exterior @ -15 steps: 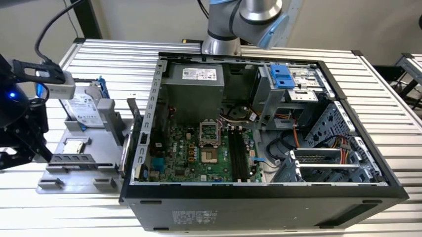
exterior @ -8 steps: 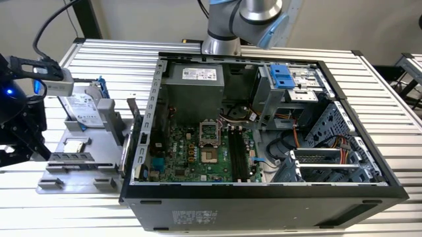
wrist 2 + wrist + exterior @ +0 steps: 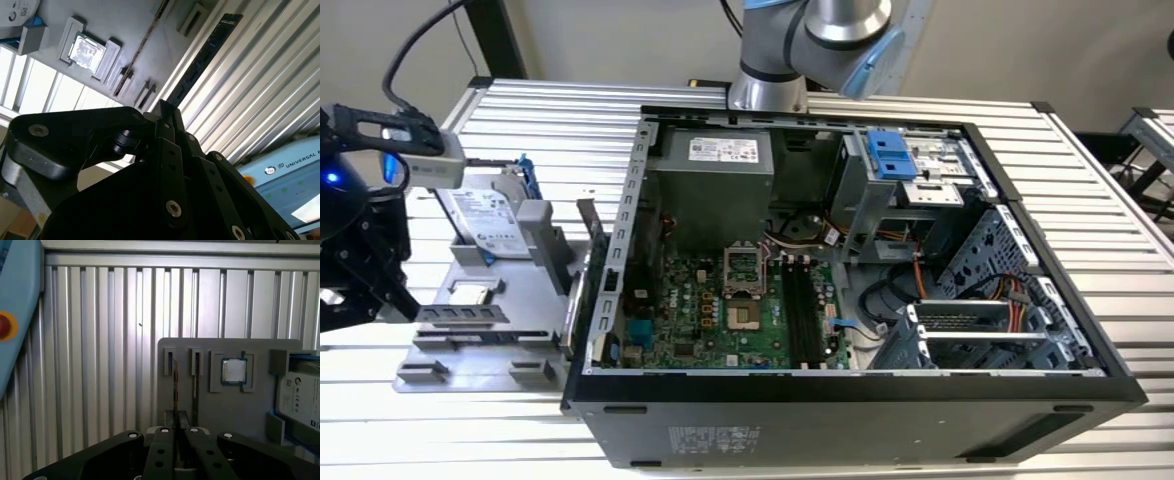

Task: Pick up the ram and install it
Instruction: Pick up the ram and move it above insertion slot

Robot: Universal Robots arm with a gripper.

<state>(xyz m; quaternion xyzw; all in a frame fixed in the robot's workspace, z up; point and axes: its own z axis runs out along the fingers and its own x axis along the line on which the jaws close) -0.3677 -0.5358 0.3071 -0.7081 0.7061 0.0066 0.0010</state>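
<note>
My gripper point(image 3: 175, 416) is shut on the ram point(image 3: 205, 55), a thin dark stick that juts straight out from between the black fingers point(image 3: 172, 125). In the first wrist view the ram point(image 3: 175, 385) shows edge-on, in line with one slot of the grey holder point(image 3: 240, 410). Whether it is clear of that slot I cannot tell. A second similar stick point(image 3: 195, 385) stands in the neighbouring slot. In the exterior view the gripper point(image 3: 367, 290) hangs at the exterior view's left, beside the holder point(image 3: 480, 355) and well away from the motherboard's black slots point(image 3: 803, 310).
The holder also carries a square silver processor chip point(image 3: 234, 371) and a silver hard drive point(image 3: 494, 222) in a blue frame. The open computer case point(image 3: 854, 395) lies to the exterior view's right on the ribbed metal table point(image 3: 547, 110). The arm's base point(image 3: 767, 90) stands behind the case.
</note>
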